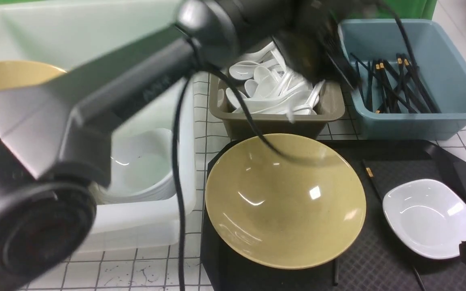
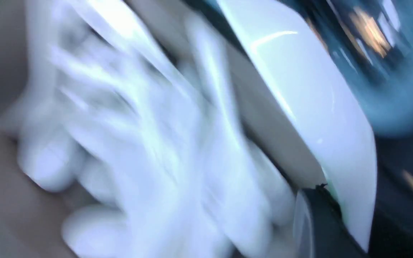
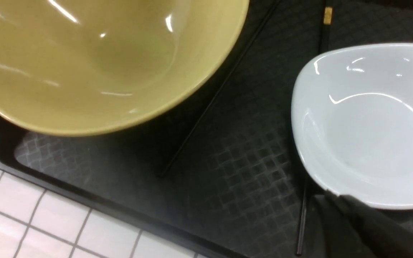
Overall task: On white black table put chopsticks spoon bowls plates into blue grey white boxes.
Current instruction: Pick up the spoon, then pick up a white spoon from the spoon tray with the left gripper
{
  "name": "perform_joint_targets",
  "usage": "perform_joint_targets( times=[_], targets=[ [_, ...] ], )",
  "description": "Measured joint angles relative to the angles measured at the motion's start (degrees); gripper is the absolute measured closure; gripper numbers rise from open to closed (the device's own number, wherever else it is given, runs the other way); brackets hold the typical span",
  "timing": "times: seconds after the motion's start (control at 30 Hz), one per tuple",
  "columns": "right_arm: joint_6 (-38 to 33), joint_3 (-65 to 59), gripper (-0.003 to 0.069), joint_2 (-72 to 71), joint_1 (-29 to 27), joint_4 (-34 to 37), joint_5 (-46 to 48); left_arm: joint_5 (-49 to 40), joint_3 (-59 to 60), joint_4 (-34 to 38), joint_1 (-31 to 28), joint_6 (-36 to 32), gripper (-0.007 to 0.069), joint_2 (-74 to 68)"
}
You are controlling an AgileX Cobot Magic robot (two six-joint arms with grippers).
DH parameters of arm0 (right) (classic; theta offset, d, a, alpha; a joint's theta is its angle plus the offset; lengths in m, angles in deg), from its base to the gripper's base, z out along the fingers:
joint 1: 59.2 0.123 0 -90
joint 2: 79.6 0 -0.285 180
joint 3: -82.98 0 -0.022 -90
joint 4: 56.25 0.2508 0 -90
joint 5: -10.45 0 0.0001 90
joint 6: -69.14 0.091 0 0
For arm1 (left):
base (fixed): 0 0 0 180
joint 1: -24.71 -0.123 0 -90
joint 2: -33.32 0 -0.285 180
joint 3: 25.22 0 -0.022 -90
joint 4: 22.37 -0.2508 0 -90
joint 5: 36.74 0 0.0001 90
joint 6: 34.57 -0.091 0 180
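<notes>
Probably at the step of dropping the spoon (image 2: 310, 100) into the grey box (image 1: 277, 117), upper middle of the front view. See the spoon in the left wrist view, glossy and near the lens, above the box's rim by the look of it. Keep well inside the left wall first, then centre over the heap of white spoons. Lower a little before letting go, so as to avoid a bounce off the pile. Watch the right wall: with the blue box (image 1: 419, 125) just beside, upper right of the frame, risk a slide in among the chopsticks (image 1: 399, 85). Open gently, then lift straight up, clear of the handles. Leave the bowl (image 1: 285, 202), centre, and the plate (image 1: 431, 218), lower right, for later.

As for pose: from the left edge, stretched slantwise across the top of the frame, the left arm (image 1: 136, 76), blurred near its end, with the left gripper (image 2: 323, 200) closed on the spoon, exact grip hard to tell in the blur. At the lower right edge, low over the tray (image 3: 120, 200), the right gripper (image 3: 335, 197), tips closed on the plate's rim.
</notes>
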State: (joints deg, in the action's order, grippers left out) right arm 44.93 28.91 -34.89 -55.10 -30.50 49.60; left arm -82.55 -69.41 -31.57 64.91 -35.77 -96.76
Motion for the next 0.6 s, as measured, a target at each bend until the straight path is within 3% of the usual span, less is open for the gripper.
perform_joint_targets(
  times=[0.1,0.2,0.3,0.4,0.5,0.6],
  targets=[
    [0.0,0.0,0.0607,0.0,0.0,0.2,0.0,7.7,0.0,-0.9,-3.1,0.8,0.0520,-2.5],
    [0.0,0.0,0.0606,0.0,0.0,0.2,0.0,9.2,0.0,-1.2,-5.4,2.9,0.0351,-4.9],
    [0.0,0.0,0.0604,0.0,0.0,0.2,0.0,0.3,-0.7,-0.8,-5.6,6.6,0.0212,-4.4],
    [0.0,0.0,0.0604,0.0,0.0,0.2,0.0,-15.0,-1.9,0.9,-5.3,7.0,0.0132,-2.0],
    [0.0,0.0,0.0603,0.0,0.0,0.3,-0.1,-23.2,-1.7,3.5,-4.9,3.7,0.0106,0.1],
    [0.0,0.0,0.0601,0.0,0.1,0.3,0.0,-25.0,0.0,7.4,-4.6,1.2,0.0100,0.8]
  ],
)
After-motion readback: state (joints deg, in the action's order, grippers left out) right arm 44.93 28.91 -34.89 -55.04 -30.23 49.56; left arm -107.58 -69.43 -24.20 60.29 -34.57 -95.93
